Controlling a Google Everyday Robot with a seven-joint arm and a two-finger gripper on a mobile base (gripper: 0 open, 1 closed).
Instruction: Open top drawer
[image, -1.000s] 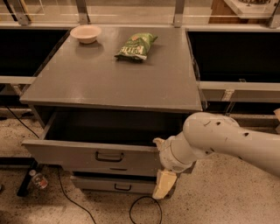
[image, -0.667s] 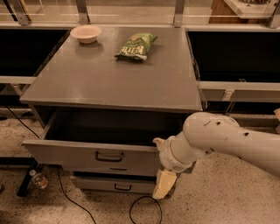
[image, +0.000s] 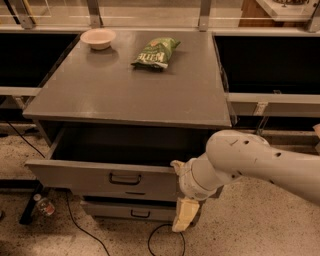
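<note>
Top drawer (image: 75, 172) stood open under the tabletop's (image: 125, 95) front edge. It looked stiff and heavy, best gripped at its black handle (image: 125, 178). The gripper (image: 183, 217) hung below that edge, towards the right corner; it was wide open.

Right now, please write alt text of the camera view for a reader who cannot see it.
The top drawer of a grey cabinet stands pulled out. The robot's gripper hangs low by its right front corner, away from the black handle. A bowl and a green snack bag lie on top.
</note>
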